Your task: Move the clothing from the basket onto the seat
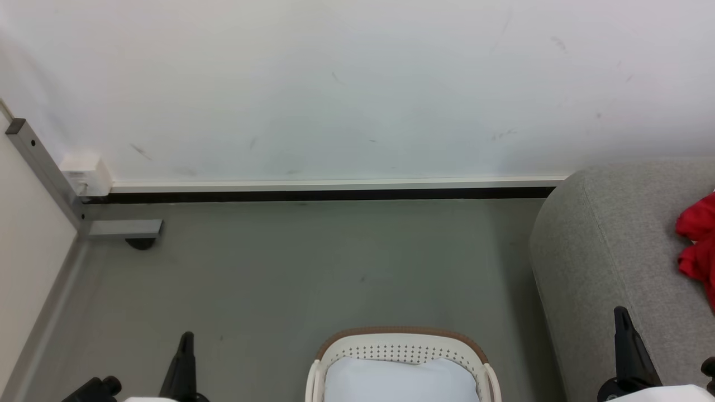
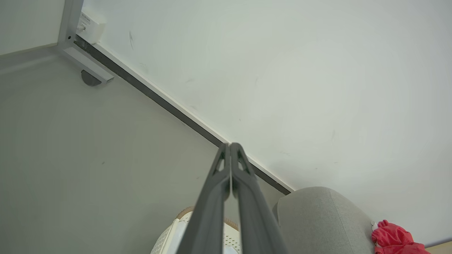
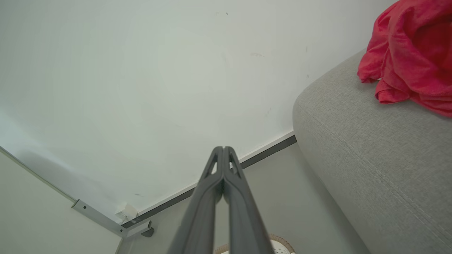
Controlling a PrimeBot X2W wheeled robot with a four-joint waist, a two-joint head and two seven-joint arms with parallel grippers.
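Clothing (image 1: 698,245): lies as a crumpled red heap on the seat (image 1: 603,268), well to the right of the basket (image 1: 402,341) and farther back than it. Shows no stripes and just a small white patch at its left edge from these angles. Runs off the picture edge in the head view and the right wrist view, so gives away neither a long axis nor a count of garments

Left hand (image 1: 186,341): hangs to the left of the basket, fingers pressed together, gripping nothing

Right hand (image 1: 621,315): hangs to the right of the basket, low against the seat front, likewise closed and empty. Sits far nearer the red heap than the left hand, and about as near the basket

Basket: sits low and central between the two hands, cut off by the bottom edge. Shows just the far brown rim, a strip of perforated wall and a smooth pale surface inside. Cannot tell whether a garment's white panel, a liner or bare plastic; no red to be seen within

Probably calls for a look down into the basket before any reach, with anything left to move lying below and between the hands, equally open to either. Looks near done, failing any red in there
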